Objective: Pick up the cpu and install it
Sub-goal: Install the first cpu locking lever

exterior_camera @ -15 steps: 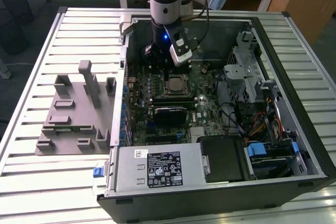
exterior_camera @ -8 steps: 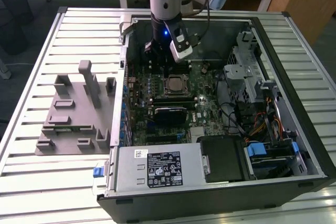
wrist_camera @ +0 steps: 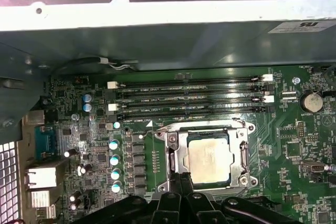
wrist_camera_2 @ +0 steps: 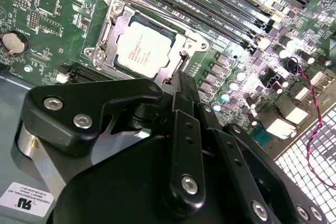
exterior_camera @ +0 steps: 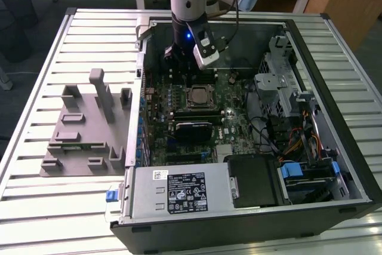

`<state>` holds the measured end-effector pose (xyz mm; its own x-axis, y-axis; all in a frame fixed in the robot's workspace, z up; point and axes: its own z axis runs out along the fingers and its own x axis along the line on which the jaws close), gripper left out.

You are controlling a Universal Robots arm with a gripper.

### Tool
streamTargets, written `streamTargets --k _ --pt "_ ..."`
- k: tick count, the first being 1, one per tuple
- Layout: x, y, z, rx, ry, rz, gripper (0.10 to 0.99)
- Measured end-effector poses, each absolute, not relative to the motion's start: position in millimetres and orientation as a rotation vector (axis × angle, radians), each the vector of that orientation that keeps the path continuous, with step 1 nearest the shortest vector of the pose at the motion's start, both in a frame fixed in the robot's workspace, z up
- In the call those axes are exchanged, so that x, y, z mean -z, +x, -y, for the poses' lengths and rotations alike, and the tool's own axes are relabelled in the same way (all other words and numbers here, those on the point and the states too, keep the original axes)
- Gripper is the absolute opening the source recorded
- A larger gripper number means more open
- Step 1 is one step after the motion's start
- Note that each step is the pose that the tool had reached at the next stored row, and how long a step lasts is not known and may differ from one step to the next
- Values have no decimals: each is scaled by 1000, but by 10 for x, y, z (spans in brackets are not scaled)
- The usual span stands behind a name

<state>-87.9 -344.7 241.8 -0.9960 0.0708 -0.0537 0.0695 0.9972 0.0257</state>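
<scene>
Cpu [wrist_camera: 209, 162] seated inside socket frame [wrist_camera: 244, 153] on motherboard [wrist_camera: 294, 145]. Claw [wrist_camera: 181, 178] pressed together, empty, tip just beside the frame's edge.

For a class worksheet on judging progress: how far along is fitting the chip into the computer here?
Looks done: the chip lies flat inside the metal socket frame on the green board, not in the gripper. In hand: nothing; the gripper is shut and empty at the socket's edge. Left: I cannot tell whether the frame is latched, and the arm is inside the computer case.
</scene>
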Motion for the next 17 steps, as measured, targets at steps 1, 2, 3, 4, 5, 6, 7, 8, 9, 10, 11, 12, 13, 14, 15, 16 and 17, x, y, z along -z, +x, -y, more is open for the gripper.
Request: streamTargets --k 1,2,3,4,5,6,7,8,9,10,11,12,13,14,15,16,17 --pt "-2419 -890 3448 -36 109 -3085 106" --pt "-2419 -904 3448 -36 109 -3085 106" --pt "-2418 -918 3447 -37 109 -3085 106" --pt "-2418 -932 3447 -39 109 -3085 106" --pt "-2418 -946 3447 -40 109 -3085 106" --pt "-2418 -962 3448 -42 109 -3085 106" --pt "-2418 -980 3448 -43 109 -3085 106" --pt "-2418 -1000 3448 -44 109 -3085 106" --pt "-2418 -1023 3448 -46 109 -3085 106" --pt "-2418 -1045 3449 -48 109 -3085 106" --pt "-2418 -1063 3449 -52 109 -3085 106" --pt "-2418 -1076 3451 -64 109 -3085 106" --pt "-2418 -1085 3452 -81 110 -3085 106" --pt "-2418 -1093 3454 -101 110 -3085 106" --pt "-2418 -1101 3455 -123 111 -3085 106" --pt "-2417 -1109 3456 -144 112 -3084 106" --pt "-2418 -1119 3458 -162 112 -3084 106"
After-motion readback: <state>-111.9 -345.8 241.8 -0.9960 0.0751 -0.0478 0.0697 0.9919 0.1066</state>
